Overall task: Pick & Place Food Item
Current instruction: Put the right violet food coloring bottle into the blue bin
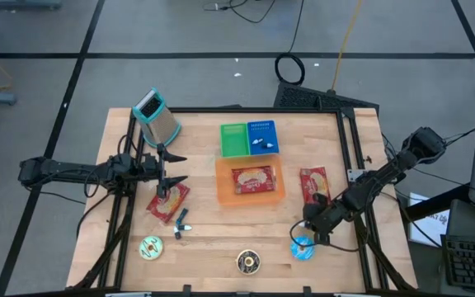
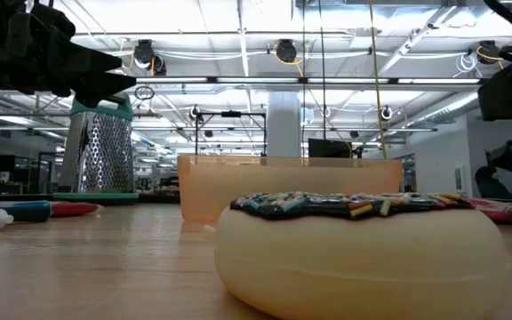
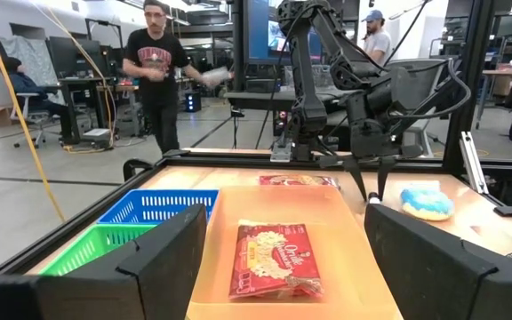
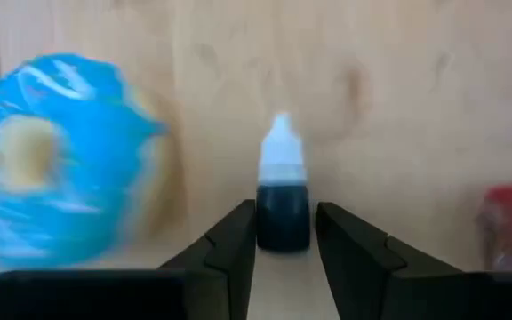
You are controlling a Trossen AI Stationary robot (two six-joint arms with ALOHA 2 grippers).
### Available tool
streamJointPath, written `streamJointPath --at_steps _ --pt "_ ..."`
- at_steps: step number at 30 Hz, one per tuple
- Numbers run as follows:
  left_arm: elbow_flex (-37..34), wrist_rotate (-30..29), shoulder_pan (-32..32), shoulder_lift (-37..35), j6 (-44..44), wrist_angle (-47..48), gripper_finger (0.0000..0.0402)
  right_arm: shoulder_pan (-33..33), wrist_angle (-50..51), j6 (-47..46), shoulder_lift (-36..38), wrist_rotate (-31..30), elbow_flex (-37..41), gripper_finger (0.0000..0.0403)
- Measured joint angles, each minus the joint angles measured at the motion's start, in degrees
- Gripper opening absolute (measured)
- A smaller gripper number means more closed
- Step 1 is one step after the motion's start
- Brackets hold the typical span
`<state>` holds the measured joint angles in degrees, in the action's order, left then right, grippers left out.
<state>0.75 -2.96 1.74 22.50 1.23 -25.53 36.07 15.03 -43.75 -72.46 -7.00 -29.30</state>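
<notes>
Between right gripper [image 4: 283,258] fingers, small bottle [image 4: 282,200] clasped, white tip pointing away; left gripper [image 3: 283,258] wide, empty.

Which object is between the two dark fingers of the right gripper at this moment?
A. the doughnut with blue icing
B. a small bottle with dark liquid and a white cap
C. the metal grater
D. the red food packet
B: in the right wrist view, the small bottle with dark liquid and a white cap stands between the fingers of the right gripper; the blue-iced doughnut lies beside it, outside the fingers.
</notes>
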Motion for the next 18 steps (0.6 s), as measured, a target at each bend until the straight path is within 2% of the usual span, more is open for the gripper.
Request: streamJointPath --at_steps 3,8,14,18 --pt "0.0 0.0 0.0 0.0 0.0 0.0 0.0306 -0.6 -2.6 1.2 0.0 -2.9 0.0 0.0114" --pt "0.0 0.0 0.0 0.0 0.0 0.0 0.0306 -1.2 -3.6 3.3 0.0 -3.3 0.0 0.0114" --pt "0.0 0.0 0.0 0.0 0.0 0.0 0.0306 -1.2 -3.0 4.7 0.0 1.3 0.0 0.0114" --pt "0.0 0.0 0.0 0.0 0.0 0.0 0.0306 -1.2 -2.6 5.5 0.0 1.1 0.0 0.0114"
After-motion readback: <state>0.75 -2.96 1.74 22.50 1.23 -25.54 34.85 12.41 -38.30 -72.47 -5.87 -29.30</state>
